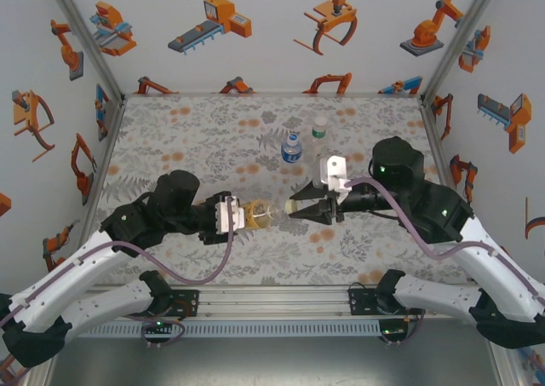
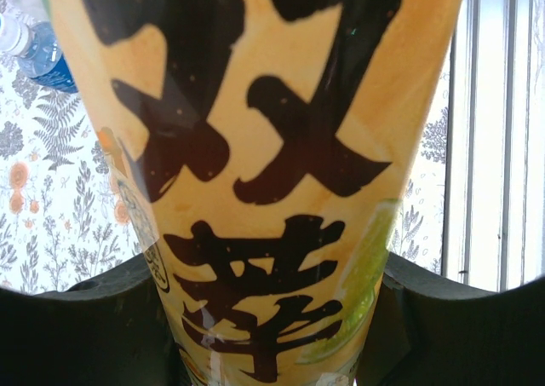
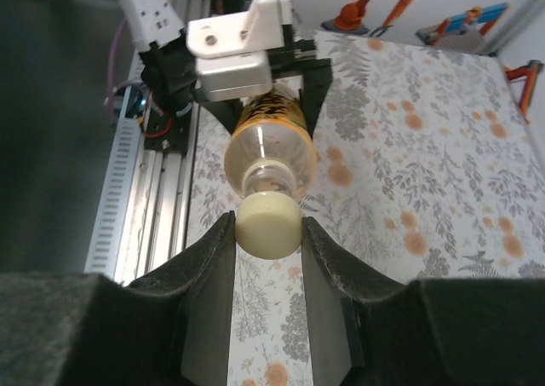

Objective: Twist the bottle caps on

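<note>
Both arms reach inward, right wrist higher, meeting mid-mat. Left gripper (image 1: pixel 243 215) clamped round yellow-labelled bottle (image 1: pixel 268 216), held tilted above floral mat (image 1: pixel 170 139), neck pointing up and right. Right gripper (image 1: pixel 300 209) pinches pale cap (image 3: pixel 268 224) against the bottle's mouth.

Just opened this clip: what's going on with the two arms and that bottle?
The left end effector is shut on the yellow-labelled bottle, holding it tilted above the floral mat, neck up and to the right. The right end effector is shut on a pale cap at the bottle's mouth; how far it is threaded I cannot tell. A blue-labelled bottle and a green-and-white-labelled bottle stand upright farther back.
</note>
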Controlling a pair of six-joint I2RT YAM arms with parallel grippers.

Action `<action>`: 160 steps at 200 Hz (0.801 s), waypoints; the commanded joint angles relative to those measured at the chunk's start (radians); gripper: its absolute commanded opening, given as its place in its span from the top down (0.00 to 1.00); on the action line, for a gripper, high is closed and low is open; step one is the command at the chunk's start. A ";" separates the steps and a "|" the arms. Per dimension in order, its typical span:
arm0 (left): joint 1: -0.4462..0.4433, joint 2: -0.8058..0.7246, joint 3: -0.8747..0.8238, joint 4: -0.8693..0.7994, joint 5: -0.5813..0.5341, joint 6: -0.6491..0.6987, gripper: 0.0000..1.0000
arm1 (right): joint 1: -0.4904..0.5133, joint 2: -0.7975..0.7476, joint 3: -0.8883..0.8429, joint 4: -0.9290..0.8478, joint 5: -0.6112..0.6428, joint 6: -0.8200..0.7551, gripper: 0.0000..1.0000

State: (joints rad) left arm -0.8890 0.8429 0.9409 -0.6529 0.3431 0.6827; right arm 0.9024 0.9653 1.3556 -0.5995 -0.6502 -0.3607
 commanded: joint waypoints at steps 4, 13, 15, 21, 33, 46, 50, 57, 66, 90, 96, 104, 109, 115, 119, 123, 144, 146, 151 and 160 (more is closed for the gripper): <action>-0.007 -0.002 0.038 -0.017 0.046 0.032 1.00 | 0.029 0.031 0.024 -0.041 -0.035 -0.075 1.00; -0.008 -0.003 0.039 -0.018 0.049 0.032 1.00 | 0.034 0.039 0.022 -0.039 -0.019 -0.074 1.00; -0.008 -0.003 0.039 -0.018 0.049 0.032 1.00 | 0.035 0.040 0.022 -0.039 -0.014 -0.074 1.00; -0.009 -0.003 0.040 -0.017 0.051 0.032 1.00 | 0.040 0.045 0.023 -0.040 -0.004 -0.076 1.00; -0.008 -0.005 0.039 -0.018 0.054 0.034 1.00 | 0.048 0.054 0.025 -0.040 0.011 -0.078 1.00; -0.009 -0.008 0.039 -0.019 0.062 0.033 1.00 | 0.054 0.062 0.027 -0.036 0.024 -0.078 1.00; -0.010 -0.009 0.039 -0.018 0.064 0.033 1.00 | 0.056 0.063 0.027 -0.033 0.029 -0.077 1.00; -0.011 -0.009 0.039 -0.018 0.067 0.034 1.00 | 0.058 0.065 0.025 -0.028 0.036 -0.078 1.00; -0.010 -0.009 0.038 -0.018 0.071 0.033 1.00 | 0.059 0.068 0.025 -0.025 0.035 -0.078 1.00; -0.011 -0.007 0.042 -0.019 0.071 0.030 1.00 | 0.069 0.078 0.034 -0.022 0.035 -0.078 1.00; -0.013 -0.005 0.043 -0.019 0.070 0.031 1.00 | 0.073 0.080 0.036 -0.022 0.035 -0.077 1.00; -0.013 -0.003 0.044 -0.018 0.070 0.031 1.00 | 0.076 0.083 0.041 -0.023 0.032 -0.078 1.00; -0.013 0.000 0.045 -0.018 0.069 0.029 1.00 | 0.078 0.085 0.044 -0.026 0.031 -0.079 1.00; -0.013 0.001 0.047 -0.018 0.069 0.029 1.00 | 0.080 0.088 0.048 -0.033 0.030 -0.082 1.00; -0.013 0.003 0.047 -0.019 0.067 0.028 1.00 | 0.083 0.091 0.051 -0.037 0.028 -0.085 1.00; -0.014 0.004 0.048 -0.020 0.066 0.029 1.00 | 0.084 0.093 0.054 -0.042 0.024 -0.088 1.00; -0.015 0.012 0.056 -0.028 0.064 0.027 1.00 | 0.091 0.104 0.067 -0.061 0.010 -0.101 1.00; -0.015 0.012 0.056 -0.029 0.063 0.026 1.00 | 0.091 0.105 0.069 -0.063 0.008 -0.101 1.00; -0.014 0.013 0.058 -0.030 0.064 0.027 1.00 | 0.092 0.109 0.073 -0.069 0.004 -0.102 1.00; -0.014 0.013 0.059 -0.030 0.064 0.026 1.00 | 0.094 0.117 0.082 -0.088 -0.004 -0.111 1.00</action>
State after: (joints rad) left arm -0.8963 0.8513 0.9611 -0.6815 0.3786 0.6956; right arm 0.9829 1.0622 1.3933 -0.6529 -0.6209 -0.4362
